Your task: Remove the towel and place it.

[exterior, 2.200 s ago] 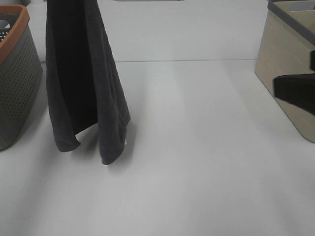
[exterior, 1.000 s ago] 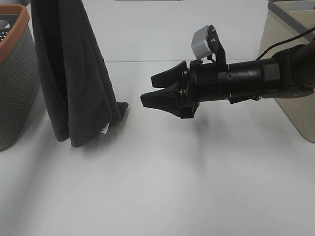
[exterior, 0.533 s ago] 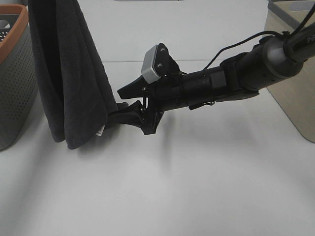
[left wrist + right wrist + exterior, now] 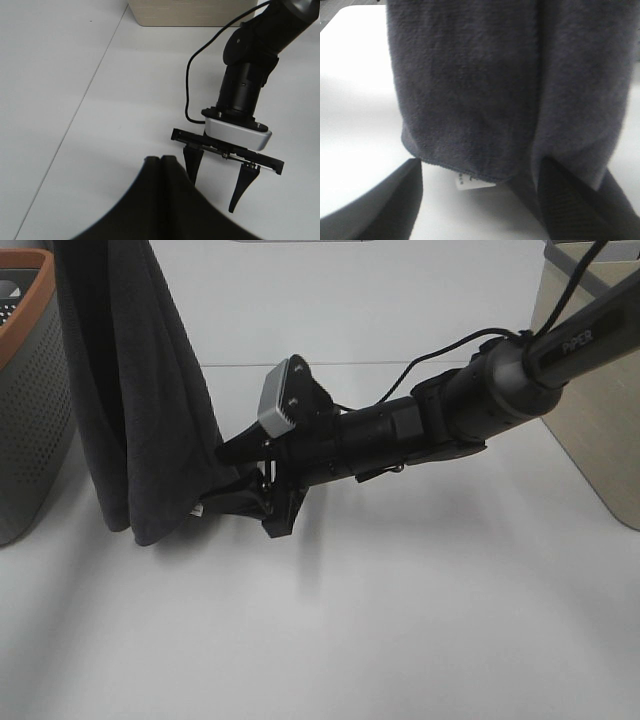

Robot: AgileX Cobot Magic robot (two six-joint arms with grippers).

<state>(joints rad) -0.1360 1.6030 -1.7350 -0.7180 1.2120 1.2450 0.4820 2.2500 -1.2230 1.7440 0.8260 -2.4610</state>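
Observation:
The dark charcoal towel hangs bunched from above the top left of the exterior view, its lower end just above the white table. My left gripper is shut on the towel's top; it is out of the exterior view. My right gripper reaches across from the right and is open, with its fingers on either side of the towel's lower right edge. In the right wrist view the towel fills much of the frame, its white tag between the open fingers. The right gripper also shows in the left wrist view.
A grey perforated basket with an orange rim stands at the left edge, close behind the towel. A beige bin with a grey rim stands at the right and also shows in the left wrist view. The right arm's cable loops above its forearm.
My right arm came in from the right and moved left and down until its open fingers reached the towel's lower edge. The towel has shifted slightly left.

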